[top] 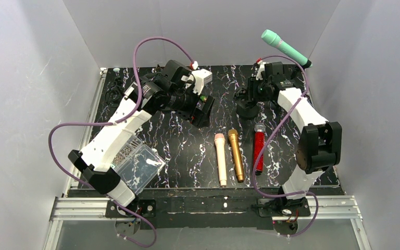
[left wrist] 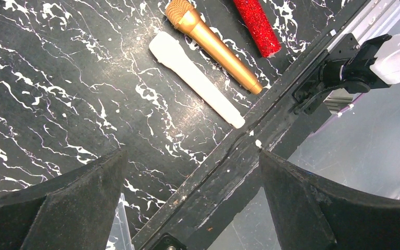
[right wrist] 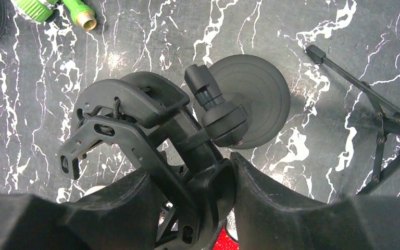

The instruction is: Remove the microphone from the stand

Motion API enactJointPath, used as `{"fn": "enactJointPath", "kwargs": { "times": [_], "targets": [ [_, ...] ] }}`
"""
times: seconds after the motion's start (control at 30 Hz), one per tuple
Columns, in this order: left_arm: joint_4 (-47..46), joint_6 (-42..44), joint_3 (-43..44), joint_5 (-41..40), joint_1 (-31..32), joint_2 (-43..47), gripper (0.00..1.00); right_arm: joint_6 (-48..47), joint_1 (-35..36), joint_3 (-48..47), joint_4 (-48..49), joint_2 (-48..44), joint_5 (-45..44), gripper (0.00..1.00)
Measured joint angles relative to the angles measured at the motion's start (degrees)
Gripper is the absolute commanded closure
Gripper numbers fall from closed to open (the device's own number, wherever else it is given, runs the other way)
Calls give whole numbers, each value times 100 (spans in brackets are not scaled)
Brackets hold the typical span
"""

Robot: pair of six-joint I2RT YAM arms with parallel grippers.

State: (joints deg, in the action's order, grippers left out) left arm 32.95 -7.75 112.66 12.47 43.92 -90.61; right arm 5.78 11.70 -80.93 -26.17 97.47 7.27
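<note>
A teal microphone is raised and tilted at the back right, above my right arm; what holds its lower end is hidden. A thin tripod stand shows in the right wrist view. A black desk stand with a round base and an empty clamp holder stands by my right gripper, which is shut on the holder's stem. In the top view that gripper is over the stand. My left gripper is open and empty, raised over the middle of the table.
Three microphones lie side by side mid-table: pink-white, gold, red. A clear plastic box sits at the front left. Green hose fittings lie near the stand. Grey walls enclose the table.
</note>
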Motion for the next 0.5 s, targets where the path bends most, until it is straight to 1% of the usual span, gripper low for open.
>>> {"fn": "enactJointPath", "kwargs": {
  "times": [0.1, 0.17, 0.37, 0.5],
  "targets": [
    [2, 0, 24, 0, 0, -11, 2, 48, -11, -131, -31, 114, 74, 61],
    [2, 0, 39, 0, 0, -15, 2, 83, -11, -190, -26, 168, 103, 65],
    [2, 0, 70, 0, 0, -37, 2, 164, 98, -424, 55, 400, 105, 71],
    [0, -2, 76, 0, 0, -81, 2, 170, 363, -680, 66, 612, 50, 72]
  ]
}}
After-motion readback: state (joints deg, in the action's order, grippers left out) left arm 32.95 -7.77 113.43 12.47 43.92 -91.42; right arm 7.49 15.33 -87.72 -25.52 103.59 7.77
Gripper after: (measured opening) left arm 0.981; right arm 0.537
